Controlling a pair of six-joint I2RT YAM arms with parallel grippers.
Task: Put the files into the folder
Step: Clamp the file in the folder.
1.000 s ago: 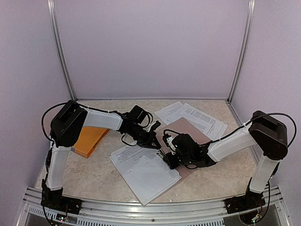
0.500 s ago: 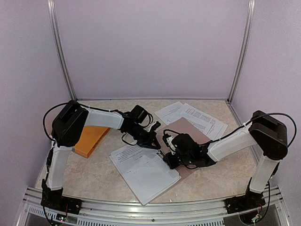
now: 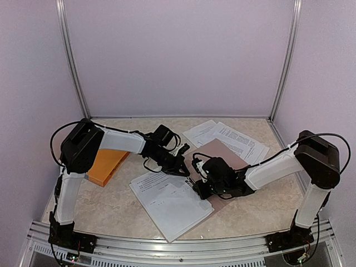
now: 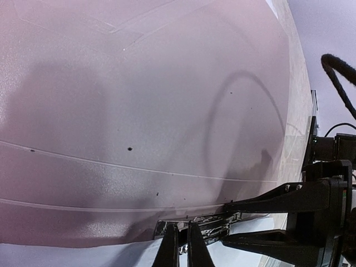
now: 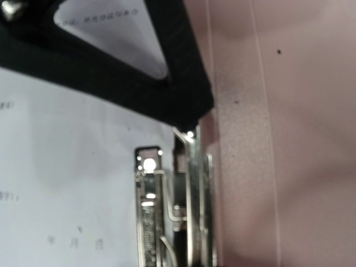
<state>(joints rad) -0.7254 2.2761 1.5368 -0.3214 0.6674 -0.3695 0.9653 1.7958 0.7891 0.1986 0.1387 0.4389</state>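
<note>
Files (image 3: 167, 204): a stack of white printed sheets lies flat on the left half of the open pinkish folder (image 3: 225, 153), with one edge of the stack along the folder's spine. From above you see both arms meet at that spine. The left gripper (image 3: 182, 169) comes in over the folder's left edge, and the right gripper (image 3: 199, 188) sits at the metal clip, about midway along the spine. In your left wrist view the inner face of the folder fills most of the picture, with the metal clip (image 4: 194, 228) lying along its lower edge. The left fingers are pressed almost together with their tips at the clip; you cannot tell whether they actually pinch it. The same view shows the right gripper from the side with its two black fingers spread, pointing at the end of the clip. In your right wrist view the clip runs up the middle, with printed paper on one side of it and the folder's face on the other. More loose sheets (image 3: 228, 136) lie fanned beyond the folder's far edge. An orange block (image 3: 105, 164) rests well to the left of the folder, partly under the left arm.
</note>
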